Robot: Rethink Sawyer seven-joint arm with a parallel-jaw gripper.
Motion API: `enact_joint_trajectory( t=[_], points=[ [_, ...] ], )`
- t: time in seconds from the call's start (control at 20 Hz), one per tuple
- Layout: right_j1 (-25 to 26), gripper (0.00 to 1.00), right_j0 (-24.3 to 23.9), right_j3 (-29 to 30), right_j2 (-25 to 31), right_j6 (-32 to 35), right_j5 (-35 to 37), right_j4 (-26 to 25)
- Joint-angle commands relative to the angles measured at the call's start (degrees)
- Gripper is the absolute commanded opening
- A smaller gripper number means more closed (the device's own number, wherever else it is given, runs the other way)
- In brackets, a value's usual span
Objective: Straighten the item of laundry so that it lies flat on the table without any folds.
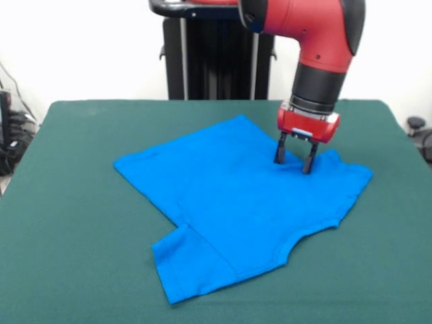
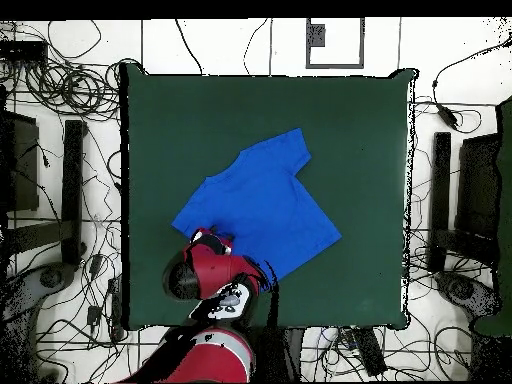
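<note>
1. Handling the T-shirt (image 1: 236,202) should be easy for you: it looks light, thin and limp, so pinch a hem or corner.
2. Your claw (image 1: 295,160) stands released, tips on the cloth near a sleeve.
3. Bright blue, it lies mid-table (image 1: 74,236), one side seemingly folded under.

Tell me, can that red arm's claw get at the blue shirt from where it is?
Probably yes: the gripper already stands open with its tips on the T-shirt, and nothing lies between them.
</note>
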Motion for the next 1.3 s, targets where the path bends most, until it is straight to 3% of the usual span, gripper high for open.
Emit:
enact_joint_trajectory(
  t=[0.05,0.65,1.3],
  points=[
    [6.3,1.0,-2.3,-3.9,6.0,8.3,-0.7,3.6],
    [-4.9,1.0,-5.3,1.3,8.8,6.4,8.4,2.3],
    [-9.3,1.0,-8.1,2.3,11.5,5.2,13.2,1.6]
  ],
)
